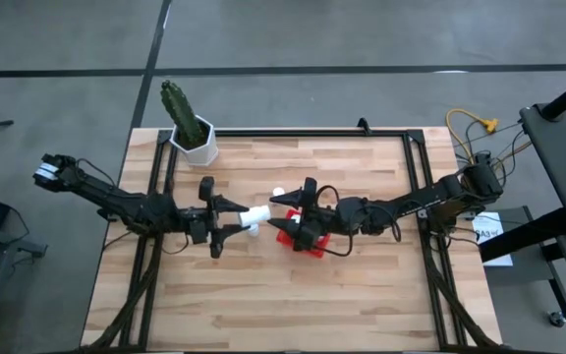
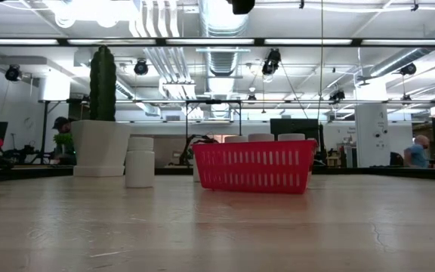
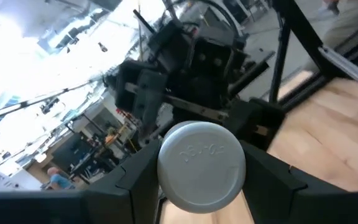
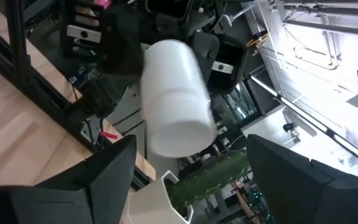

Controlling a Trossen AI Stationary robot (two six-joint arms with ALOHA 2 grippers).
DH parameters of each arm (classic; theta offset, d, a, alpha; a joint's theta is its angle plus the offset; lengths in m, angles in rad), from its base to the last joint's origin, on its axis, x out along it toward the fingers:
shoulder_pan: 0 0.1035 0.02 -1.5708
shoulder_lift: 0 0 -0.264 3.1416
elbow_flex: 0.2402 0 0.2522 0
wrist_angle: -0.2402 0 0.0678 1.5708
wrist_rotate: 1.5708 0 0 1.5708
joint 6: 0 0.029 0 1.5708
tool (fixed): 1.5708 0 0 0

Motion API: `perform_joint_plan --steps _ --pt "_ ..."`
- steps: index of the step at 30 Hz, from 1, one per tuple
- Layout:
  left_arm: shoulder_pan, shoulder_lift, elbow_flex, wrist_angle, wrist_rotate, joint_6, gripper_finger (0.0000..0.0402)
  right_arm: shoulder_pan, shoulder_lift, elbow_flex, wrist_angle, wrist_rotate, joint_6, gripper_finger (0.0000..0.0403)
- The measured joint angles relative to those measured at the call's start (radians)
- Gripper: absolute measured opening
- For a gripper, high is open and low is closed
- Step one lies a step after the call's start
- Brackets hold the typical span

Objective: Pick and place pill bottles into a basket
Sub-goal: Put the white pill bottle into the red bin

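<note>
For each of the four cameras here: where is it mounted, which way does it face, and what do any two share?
High: overhead, facing down; both arms, left gripper holding a pill bottle.
Low: table height, facing level; basket, cactus pot, no arms.
Left wrist: on left arm, facing right gripper; own fingers grip the bottle.
Right wrist: faces left arm; open fingers.
Shared: both wrist views show that bottle.

Grey floor [image 1: 362, 34]; exposed ceiling ducts [image 2: 221, 19], bright lights.
</note>
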Motion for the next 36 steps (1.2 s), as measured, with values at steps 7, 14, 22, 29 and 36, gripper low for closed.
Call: perform_joint_plan --steps 7,14,22,29,36 --pt "0.000 -0.001 -0.001 0.047 0.060 0.012 0.0176 0.003 0.000 0.001 -0.001 -0.023 0.008 0.0292" --pt "0.000 -0.002 -0.001 0.069 0.108 0.027 0.0176 0.011 0.000 0.006 0.000 -0.049 0.018 0.0288" --pt "0.000 -0.005 -0.003 0.080 0.128 0.027 0.0176 0.020 -0.001 0.008 0.007 -0.097 0.029 0.0285" --pt "0.000 0.000 -0.005 0.079 0.130 0.027 0.0176 0.028 -0.003 0.036 0.006 -0.102 0.033 0.0288" --pt "0.000 -0.002 -0.006 0.080 0.141 0.027 0.0176 0.028 -0.003 0.046 -0.001 -0.131 0.056 0.0288"
